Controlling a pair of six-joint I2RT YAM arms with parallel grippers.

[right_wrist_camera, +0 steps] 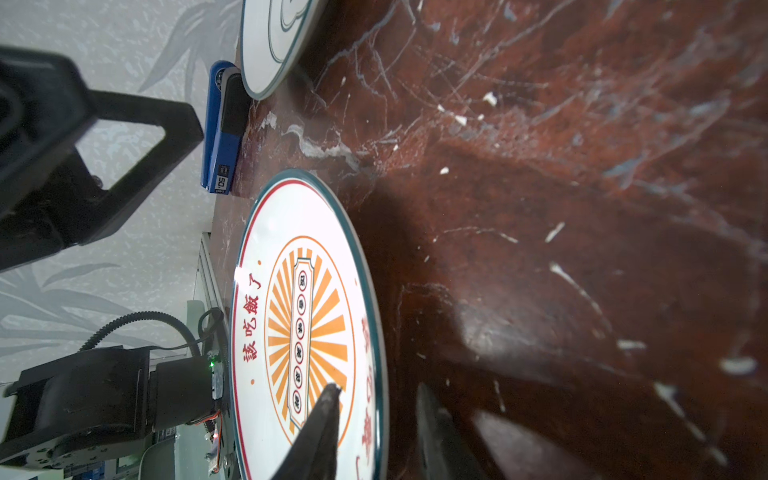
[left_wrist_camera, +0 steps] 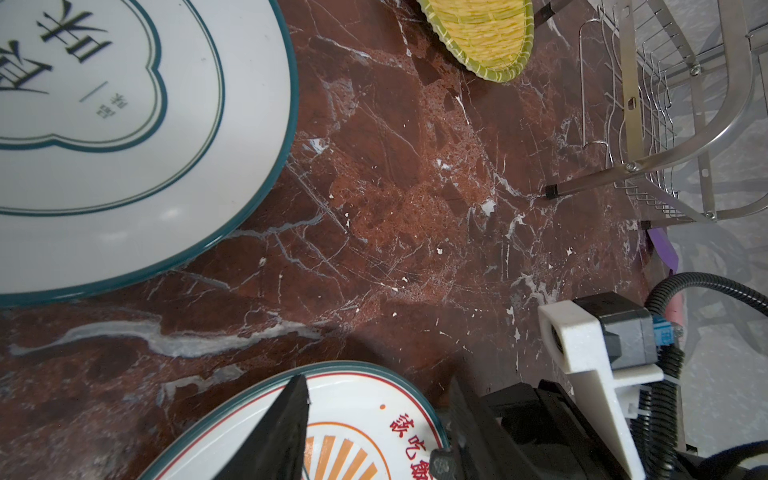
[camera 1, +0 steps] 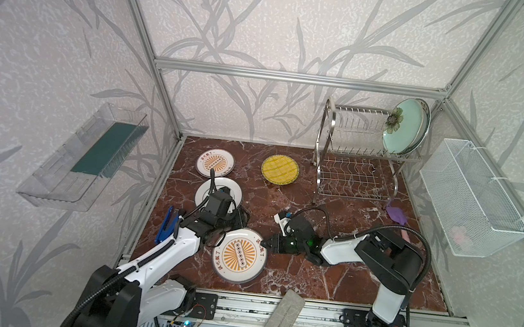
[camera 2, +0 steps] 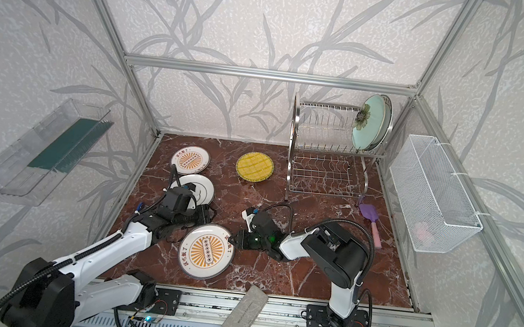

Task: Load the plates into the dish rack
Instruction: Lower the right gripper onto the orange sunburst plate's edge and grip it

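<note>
A white plate with an orange sunburst (camera 1: 239, 255) (camera 2: 207, 252) lies near the front of the table. My right gripper (camera 1: 265, 242) (camera 2: 232, 239) (right_wrist_camera: 376, 395) straddles its right rim, one finger over the face and one just outside the edge, with a gap still showing. My left gripper (camera 1: 236, 230) (left_wrist_camera: 380, 399) stands open over the plate's far-left edge. A second sunburst plate (camera 1: 215, 163), a teal-rimmed white plate (camera 1: 207, 191) (left_wrist_camera: 124, 124) and a yellow plate (camera 1: 279, 169) lie flat behind. In the dish rack (camera 1: 355, 124) (camera 2: 326, 121), a mint flower plate (camera 1: 404, 127) stands upright with another plate's rim behind it.
A blue stapler (camera 1: 166, 224) (right_wrist_camera: 220, 129) lies by the left wall. A purple scoop (camera 1: 395, 214) lies in front of the rack. On the right wall hangs a white mesh basket (camera 1: 471, 201), on the left wall a clear tray (camera 1: 83, 157). A grey block (camera 1: 283, 317) leans on the front rail.
</note>
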